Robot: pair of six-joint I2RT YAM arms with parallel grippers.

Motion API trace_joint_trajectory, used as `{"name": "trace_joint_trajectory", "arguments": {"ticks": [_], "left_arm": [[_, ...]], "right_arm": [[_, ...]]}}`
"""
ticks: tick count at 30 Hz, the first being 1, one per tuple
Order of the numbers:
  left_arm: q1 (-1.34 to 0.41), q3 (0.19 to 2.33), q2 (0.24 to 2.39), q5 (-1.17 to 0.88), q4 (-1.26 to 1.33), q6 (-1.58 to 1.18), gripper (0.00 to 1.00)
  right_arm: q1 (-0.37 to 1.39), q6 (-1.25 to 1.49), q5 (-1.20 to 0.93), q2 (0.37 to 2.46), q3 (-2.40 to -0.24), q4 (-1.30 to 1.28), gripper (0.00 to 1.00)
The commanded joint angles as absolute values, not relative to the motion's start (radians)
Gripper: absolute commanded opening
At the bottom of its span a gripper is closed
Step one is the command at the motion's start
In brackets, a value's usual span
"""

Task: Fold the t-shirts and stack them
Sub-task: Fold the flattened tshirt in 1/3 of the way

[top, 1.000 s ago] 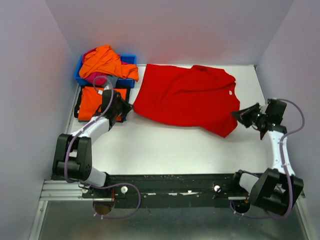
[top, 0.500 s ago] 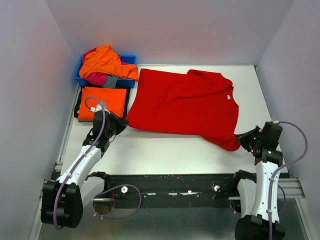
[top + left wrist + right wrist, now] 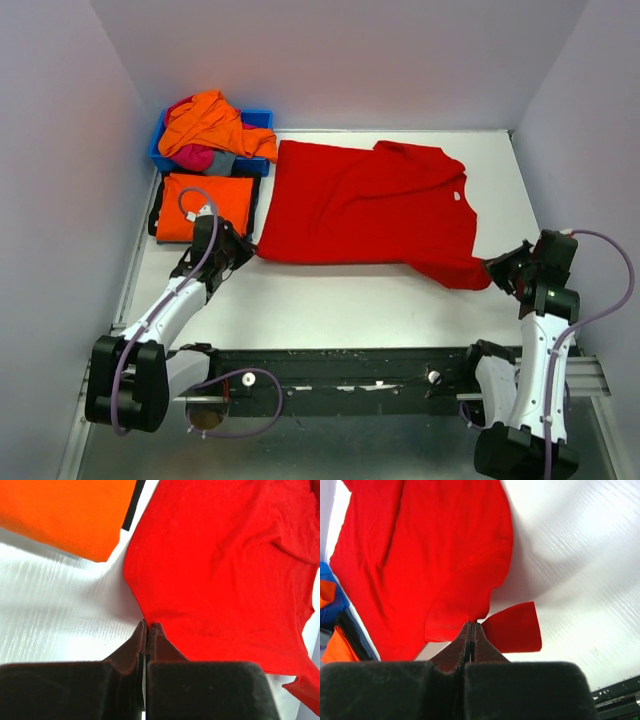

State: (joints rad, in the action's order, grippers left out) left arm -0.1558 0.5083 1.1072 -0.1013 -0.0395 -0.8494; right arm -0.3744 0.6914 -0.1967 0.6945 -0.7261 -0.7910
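red shirt [image 3: 370, 205]: lay spread sideways across the middle of the table [image 3: 330, 300], mostly flat, with wrinkles towards the far right and its near right corner bunched
left claw [image 3: 149, 626]: jaws were closed tight, with no gap, nipping the near left corner of the red shirt right at the edge
right claw [image 3: 471, 623]: jaws were pressed together on the near right corner; a small red flap stuck out past the tips above the table
why held so: a pinch at each near corner, arms well apart, looked like a tensioning hold to pull the cloth taut and flat before the first fold
step: flattening, as I judged it; the red shirt had no fold in it yet
folded orange shirt [image 3: 205, 205]: a neat rectangle on other folded dark clothes [image 3: 131, 510], just left of the red shirt; probably the top of the stack
why there: beside the work area, so a finished shirt had only a short way to go
blue bin [image 3: 258, 118]: sat at the far left corner, heaped with a loose orange shirt [image 3: 210, 120] over pink [image 3: 192, 157] and grey [image 3: 222, 162] ones, apparently waiting their turn
labels: a small white tag [image 3: 456, 196] showed on the red shirt near its right edge, too small to read
other writing: none was readable on the cloth, bin or claws
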Motion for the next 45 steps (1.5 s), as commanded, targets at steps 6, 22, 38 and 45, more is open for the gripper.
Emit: {"name": "trace_joint_trajectory", "arguments": {"ticks": [6, 22, 38, 45], "left_arm": [[-0.158, 0.492, 1.078, -0.118, -0.005, -0.850, 0.00], [-0.164, 0.716, 1.327, -0.132, 0.069, -0.893, 0.00], [-0.166, 1.029, 1.706, -0.112, 0.109, -0.962, 0.00], [-0.164, 1.114, 1.769, -0.094, 0.078, -0.960, 0.00]], "right_arm": [[-0.379, 0.765, -0.218, 0.514, -0.591, -0.819, 0.01], [-0.379, 0.794, -0.242, 0.980, -0.755, -0.571, 0.01], [-0.364, 0.845, -0.324, 1.543, -1.098, -0.492, 0.01], [-0.334, 0.867, -0.311, 1.661, -1.181, -0.492, 0.01]]}}
